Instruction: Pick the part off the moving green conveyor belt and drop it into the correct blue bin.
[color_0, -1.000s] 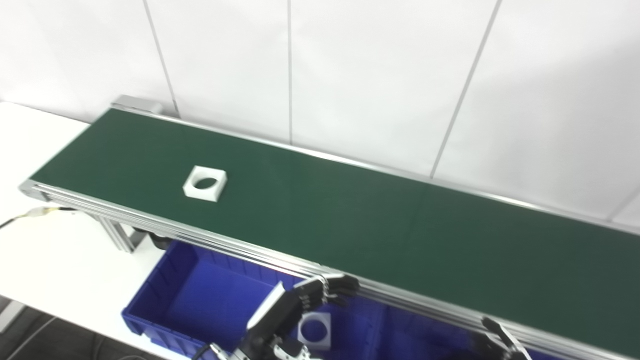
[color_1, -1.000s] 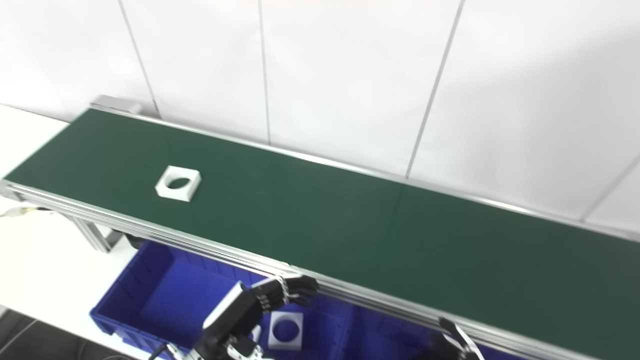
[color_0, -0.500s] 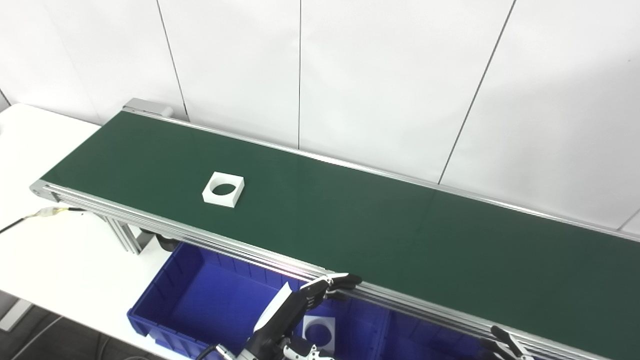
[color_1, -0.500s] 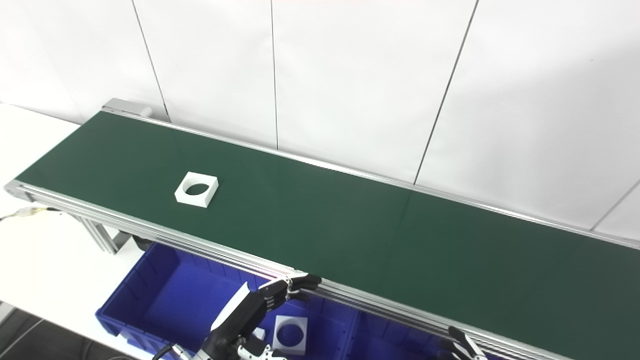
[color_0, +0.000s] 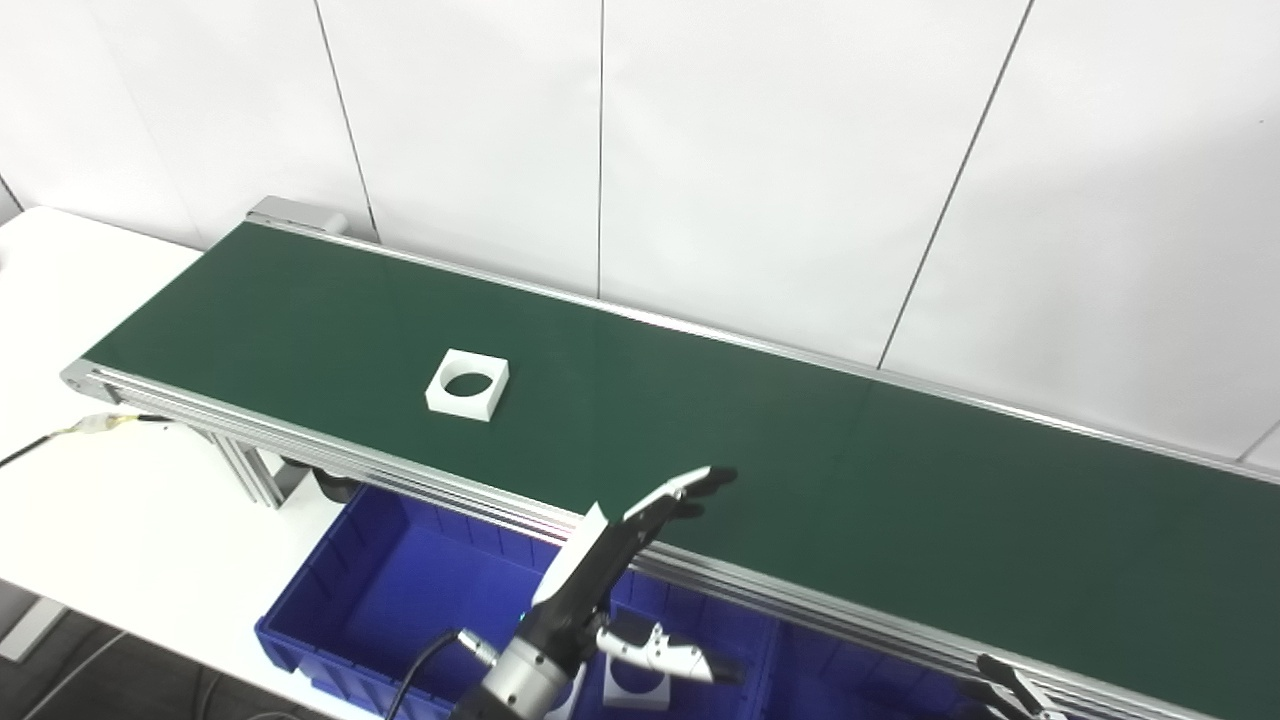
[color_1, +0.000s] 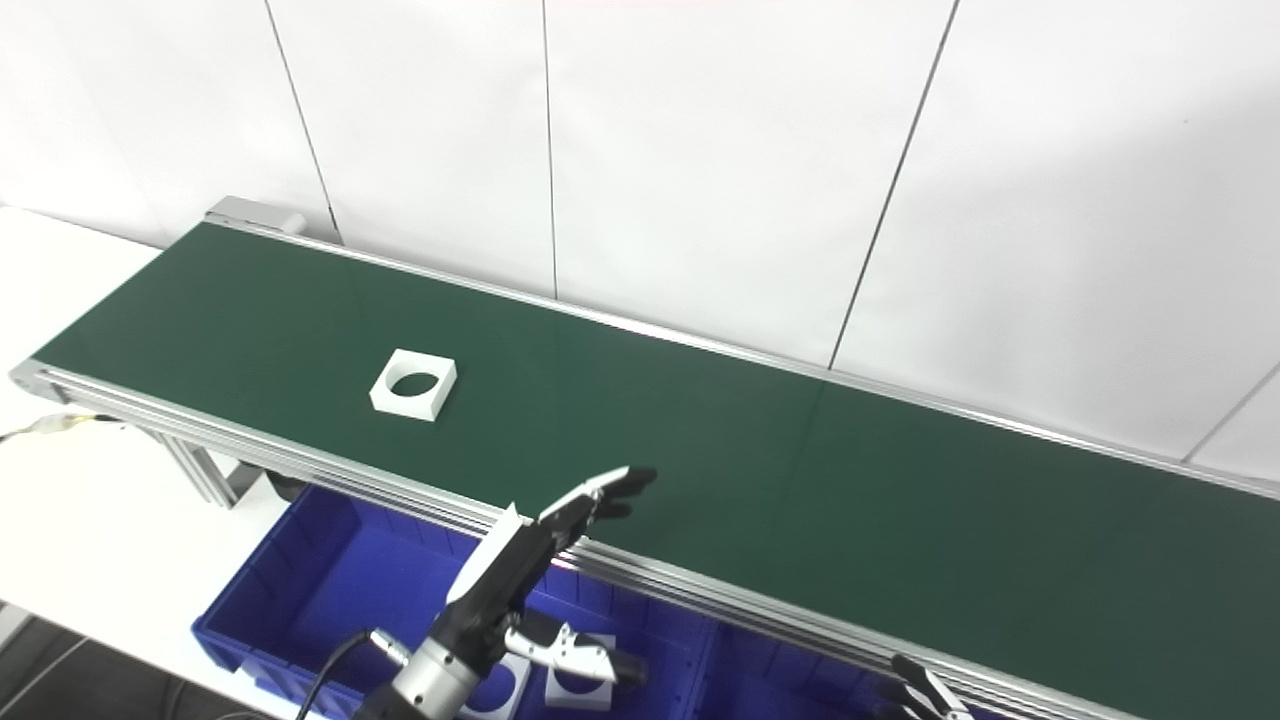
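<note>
White square part with round hole (color_0: 467, 384) on green conveyor belt (color_0: 800, 470), at 10 o'clock from left hand (color_0: 610, 560); fingers spread wide, empty, over belt edge. Right hand (color_0: 1005, 690) barely visible, can't tell. Blue bin (color_0: 400, 590) below.

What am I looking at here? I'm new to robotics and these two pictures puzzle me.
Both pictures come from two cameras side by side on a humanoid robot's head, so they show one scene. The long green conveyor belt carries a white square part with a round hole. Below its near edge sits a blue bin already holding similar white parts. The robot's left hand reaches up over the belt's edge, fingers spread, holding nothing. Only the fingertips of the right hand show at the bottom, too little to judge.
</note>
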